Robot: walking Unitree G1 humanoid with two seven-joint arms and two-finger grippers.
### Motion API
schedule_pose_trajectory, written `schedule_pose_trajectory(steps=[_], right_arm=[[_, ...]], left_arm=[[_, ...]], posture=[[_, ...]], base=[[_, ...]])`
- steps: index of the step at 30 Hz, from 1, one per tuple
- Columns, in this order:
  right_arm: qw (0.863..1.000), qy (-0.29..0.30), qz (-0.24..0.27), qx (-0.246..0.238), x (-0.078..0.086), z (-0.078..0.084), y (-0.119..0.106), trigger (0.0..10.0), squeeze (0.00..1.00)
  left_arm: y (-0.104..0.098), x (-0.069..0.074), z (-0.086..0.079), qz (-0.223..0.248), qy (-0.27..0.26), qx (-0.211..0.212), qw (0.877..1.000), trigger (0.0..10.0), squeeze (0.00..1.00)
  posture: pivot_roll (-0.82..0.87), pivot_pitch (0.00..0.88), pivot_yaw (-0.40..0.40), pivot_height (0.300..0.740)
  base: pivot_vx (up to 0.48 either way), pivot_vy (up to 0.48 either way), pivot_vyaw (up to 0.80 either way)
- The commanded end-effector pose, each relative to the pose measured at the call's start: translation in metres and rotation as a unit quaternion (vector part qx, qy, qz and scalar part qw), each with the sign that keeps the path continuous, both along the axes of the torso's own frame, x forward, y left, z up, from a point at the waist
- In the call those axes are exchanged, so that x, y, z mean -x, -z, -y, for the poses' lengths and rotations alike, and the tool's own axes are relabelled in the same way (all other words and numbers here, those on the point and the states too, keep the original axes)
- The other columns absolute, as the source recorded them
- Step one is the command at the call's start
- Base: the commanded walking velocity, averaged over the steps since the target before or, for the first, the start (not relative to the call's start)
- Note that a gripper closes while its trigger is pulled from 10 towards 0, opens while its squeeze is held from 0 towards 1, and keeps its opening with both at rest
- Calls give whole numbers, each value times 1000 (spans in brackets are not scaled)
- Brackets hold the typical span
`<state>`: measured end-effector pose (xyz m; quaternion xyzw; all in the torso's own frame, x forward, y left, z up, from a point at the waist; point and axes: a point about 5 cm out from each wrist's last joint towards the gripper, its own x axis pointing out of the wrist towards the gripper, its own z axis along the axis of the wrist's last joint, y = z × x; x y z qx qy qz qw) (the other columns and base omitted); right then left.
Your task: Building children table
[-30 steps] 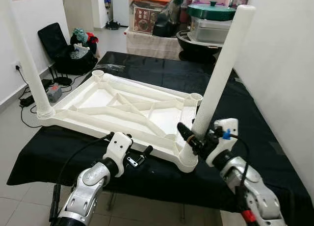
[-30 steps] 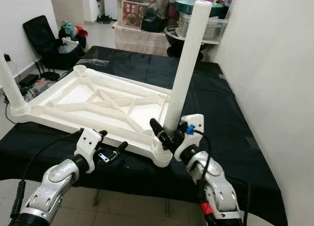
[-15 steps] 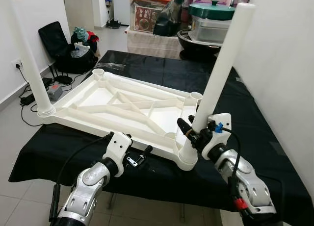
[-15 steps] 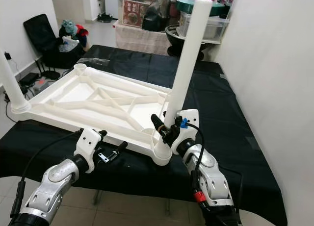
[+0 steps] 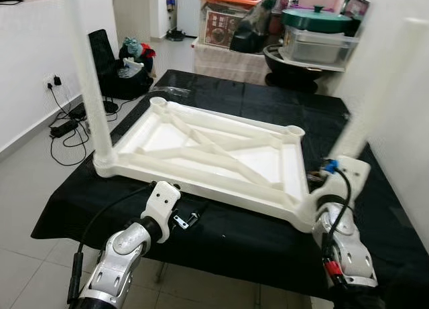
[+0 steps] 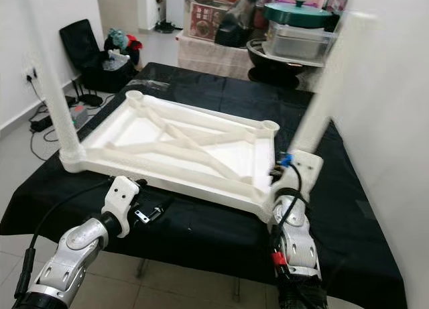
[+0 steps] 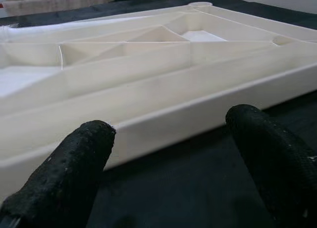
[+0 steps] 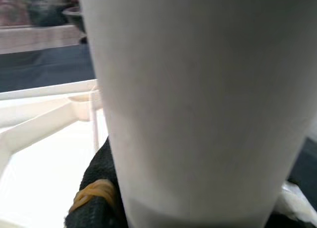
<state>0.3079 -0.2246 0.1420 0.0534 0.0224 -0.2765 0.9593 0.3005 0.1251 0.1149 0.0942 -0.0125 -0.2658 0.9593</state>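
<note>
Standing by the black-draped table (image 5: 221, 98), I see the white plastic tabletop (image 5: 214, 155) lying upside down on it, ribbed underside up, with a socket at each corner. One leg (image 5: 87, 81) stands in the near left socket. A second leg (image 5: 372, 94), blurred in the head views, rises from the near right socket, and two far sockets (image 5: 295, 131) are empty.

The right gripper (image 5: 320, 183) sits low at that leg; the wrist view shows a black finger (image 8: 99, 188) pressed against the white tube, so it appears clamped on it. The left gripper (image 7: 168, 154) hovers just beside the tabletop's near edge, fingers spread apart with nothing between them.

I judge the parts to be hollow moulded plastic: light, stiff and smooth. The tube could slip or twist in a loose pinch, so a hold low down, near the socket, looks best for pushing it home without levering the light top. The tabletop may slide on the cloth; the rim by the left gripper looks a good place to steady it.
</note>
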Motion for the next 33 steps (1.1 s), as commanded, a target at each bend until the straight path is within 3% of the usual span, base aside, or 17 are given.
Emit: schedule_pose_trajectory(steps=[1, 4, 5, 9, 10, 11, 12, 14, 18, 20, 22, 24, 26, 30, 31, 32, 33], right_arm=[[994, 4, -109, -23, 11, -3, 42, 10000, 0], [995, -64, -61, -35, 4, -22, 32, 10000, 0], [995, -90, -30, -43, 1, -28, 24, 10000, 643], [994, -100, -12, -47, -1, -31, 20, 10000, 643], [993, -109, 2, -42, -3, -30, 14, 10000, 1000], [993, -109, 2, -42, -3, -30, 14, 10000, 1000], [991, -127, 12, -43, -7, -28, 9, 10000, 0], [973, -217, 64, -50, -13, -25, -12, 10000, 0], [961, -259, 85, -47, -14, -25, -21, 10000, 0], [924, -363, 115, -25, -9, -36, -38, 10000, 0], [924, -363, 115, -25, -9, -36, -38, 10000, 0], [874, -471, 120, -6, 3, -57, -46, 10000, 0], [861, -498, 107, 3, 6, -64, -42, 10000, 0], [865, -495, 83, 14, 4, -69, -32, 9373, 0], [870, -487, 79, 8, 2, -68, -29, 4902, 0], [870, -487, 79, 8, 2, -68, -29, 4902, 0], [872, -482, 84, -5, 1, -69, -29, 0, 0]], left_arm=[[2, 1, 1, 0, 3, -9, 1000, 10000, 0], [2, 1, 1, -1, 2, -10, 1000, 10000, 0], [2, 0, 1, -1, 2, -10, 1000, 10000, 0], [3, 0, 1, -1, 1, -11, 1000, 10000, 0], [2, 0, 0, 0, 1, -11, 1000, 10000, 0], [2, 0, 0, 0, 1, -11, 1000, 10000, 0], [2, 0, 0, 0, 1, -10, 1000, 10000, 0], [2, 0, 0, 1, 1, -10, 1000, 10000, 0], [2, 0, 0, 1, 1, -10, 1000, 10000, 0], [1, 0, -1, 2, 2, -10, 1000, 10000, 0], [1, 0, -1, 2, 2, -10, 1000, 10000, 0], [1, -1, 0, 4, 4, -12, 1000, 10000, 0], [1, -1, 1, 4, 5, -12, 1000, 10000, 0], [0, -1, 2, 5, 7, -13, 1000, 10000, 0], [0, -1, 1, 5, 7, -13, 1000, 10000, 0], [0, -1, 1, 5, 7, -13, 1000, 10000, 0], [0, -2, 0, 5, 6, -14, 1000, 10000, 0]], posture=[[55, 0, -130, 740], [56, 0, -131, 740], [59, 0, -134, 740], [59, 0, -134, 740], [59, 0, -134, 740], [59, 0, -134, 740], [61, 0, -135, 740], [60, 0, -134, 740], [59, 0, -133, 740], [58, 0, -132, 740], [58, 0, -132, 740], [58, 0, -129, 740], [63, 0, -129, 740], [63, 0, -129, 740], [67, 0, -128, 740], [67, 0, -128, 740], [70, 0, -127, 740]], base=[[0, 0, 0], [0, 0, 0], [0, 0, 0], [0, 0, 0], [0, 0, 0], [0, 0, 0], [0, 0, 0], [0, 0, 0], [0, 0, 0], [0, 0, 0], [0, 0, 0], [0, 0, 0], [0, 0, 0], [0, 0, 0], [0, 0, 0], [0, 0, 0], [0, 0, 0]])
